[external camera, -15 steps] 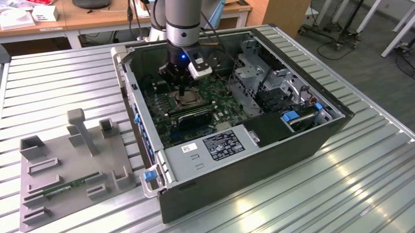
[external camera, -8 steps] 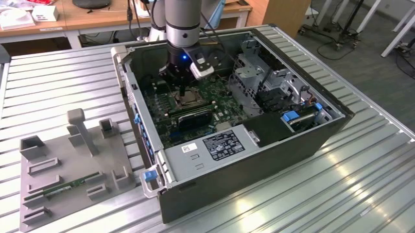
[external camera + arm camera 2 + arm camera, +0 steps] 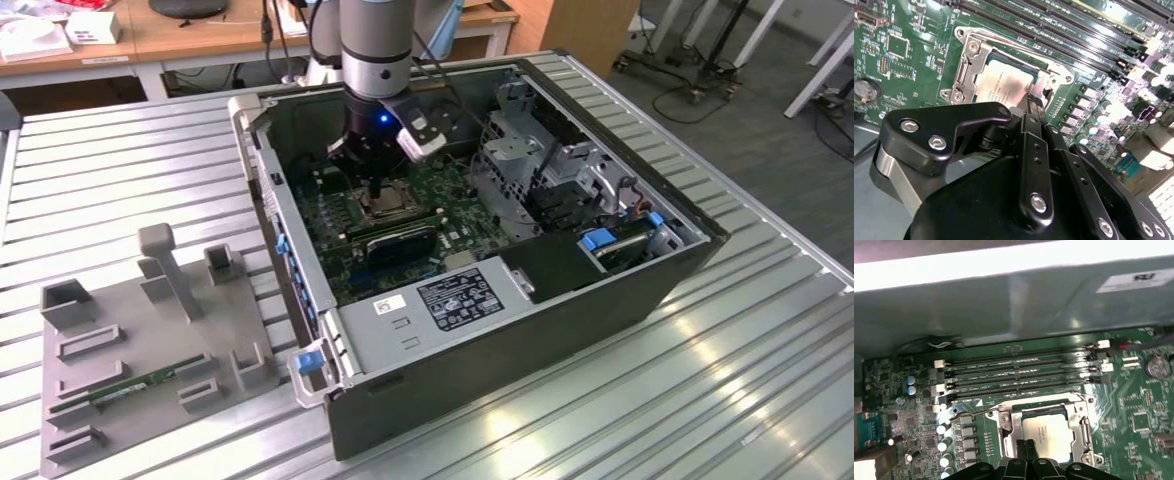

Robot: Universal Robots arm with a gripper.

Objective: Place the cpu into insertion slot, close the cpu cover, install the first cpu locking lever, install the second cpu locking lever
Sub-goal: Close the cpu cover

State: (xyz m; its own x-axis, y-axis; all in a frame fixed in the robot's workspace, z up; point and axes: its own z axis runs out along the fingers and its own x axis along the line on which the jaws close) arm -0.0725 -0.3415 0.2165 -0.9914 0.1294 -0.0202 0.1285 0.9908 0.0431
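silvery cpu [image 3: 999, 85] flat in insertion slot [image 3: 1019, 60]; metal cpu cover [image 3: 966, 70] down over it

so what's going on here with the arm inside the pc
A robot arm reaches down into an open computer case that lies on its side on a metal table. Its claw, with its fingers together, sits right at the edge of the cpu. The cpu is already seated on the green motherboard, and the cpu cover lies flat around it.
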